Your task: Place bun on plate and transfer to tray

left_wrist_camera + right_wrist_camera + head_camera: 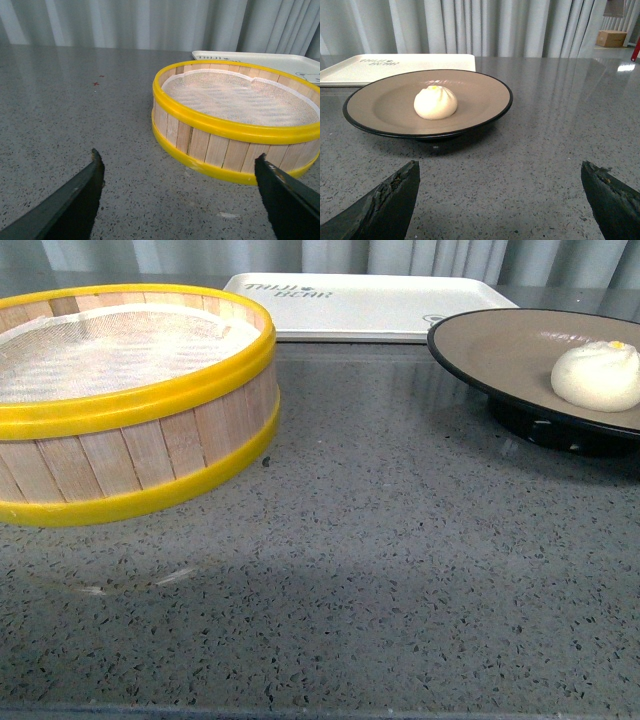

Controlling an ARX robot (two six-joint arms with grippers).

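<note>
The cream-white bun (pixel 597 375) (pixel 435 102) sits on the beige plate (pixel 500 345) (pixel 385 107) with a black rim, at the right of the front view. Behind it lies the white tray (pixel 370 302) (pixel 395 66) (pixel 260 57) with dark lettering, nothing on it. My right gripper (pixel 500 172) is open, low over the counter, a short way in front of the plate, with nothing between its fingers. Also open is my left gripper (pixel 177 162), facing the yellow-rimmed wooden steamer basket (pixel 235 117) (pixel 120 400) and holding nothing. Neither arm shows in the front view.
The steamer basket stands at the front left of the grey speckled counter (pixel 400 570), lined with white cloth. Grey curtains hang behind the tray. A cardboard box (pixel 613 38) sits far off in the right wrist view.
</note>
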